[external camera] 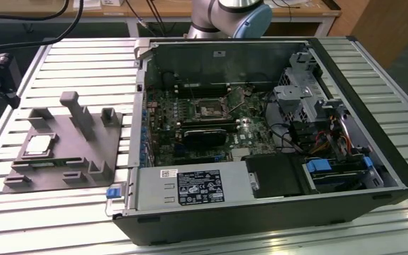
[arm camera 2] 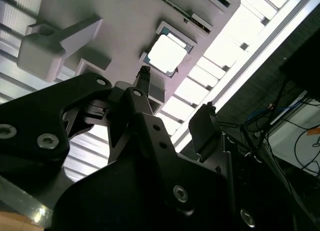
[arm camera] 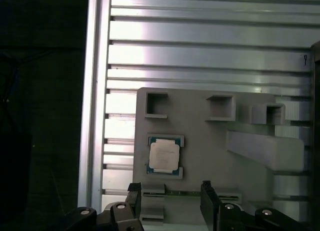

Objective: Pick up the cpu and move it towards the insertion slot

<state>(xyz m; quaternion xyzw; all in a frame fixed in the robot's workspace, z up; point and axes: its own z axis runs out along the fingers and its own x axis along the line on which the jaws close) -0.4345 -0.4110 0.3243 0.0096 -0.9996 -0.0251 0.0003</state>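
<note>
Hovering by the cpu, nothing gripped.
My gripper (arm camera: 170,193) is empty with its fingers spread, ready to straddle the cpu (arm camera: 164,156). The cpu lies flat in its fixture (arm camera: 210,141) pocket, left of the case (external camera: 261,218) in the exterior view, well apart from the socket (external camera: 210,110).

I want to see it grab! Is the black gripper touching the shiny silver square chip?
Apart. The first wrist view shows bare grey fixture between the open black gripper and the silver square cpu.
</note>
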